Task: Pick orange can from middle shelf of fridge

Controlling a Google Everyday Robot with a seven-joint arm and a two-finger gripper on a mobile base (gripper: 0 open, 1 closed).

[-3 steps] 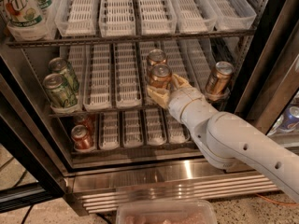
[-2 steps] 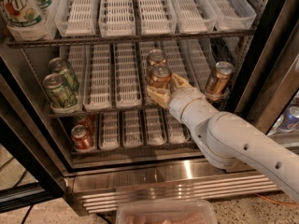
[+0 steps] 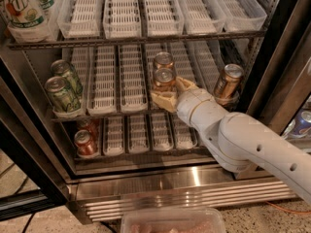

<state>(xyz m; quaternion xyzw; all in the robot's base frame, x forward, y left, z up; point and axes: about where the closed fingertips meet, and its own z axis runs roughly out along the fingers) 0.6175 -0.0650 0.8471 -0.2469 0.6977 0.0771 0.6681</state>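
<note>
The fridge (image 3: 184,179) stands open, with wire shelves of white slotted trays. On the middle shelf (image 3: 121,84) a copper-orange can (image 3: 164,76) stands in a centre lane, with a second orange can (image 3: 163,60) right behind it. A third orange can (image 3: 227,82) stands at the shelf's right end. My gripper (image 3: 173,93) reaches in from the lower right. Its tan fingers (image 3: 163,101) hug the lower part of the front centre can on both sides. That can stands upright on the tray.
Two green cans (image 3: 62,94) stand at the left of the middle shelf. Small red cans (image 3: 86,142) sit at the left of the lowest tier. Large soda bottles (image 3: 23,8) stand at the top left. A clear plastic container (image 3: 172,221) lies on the floor in front.
</note>
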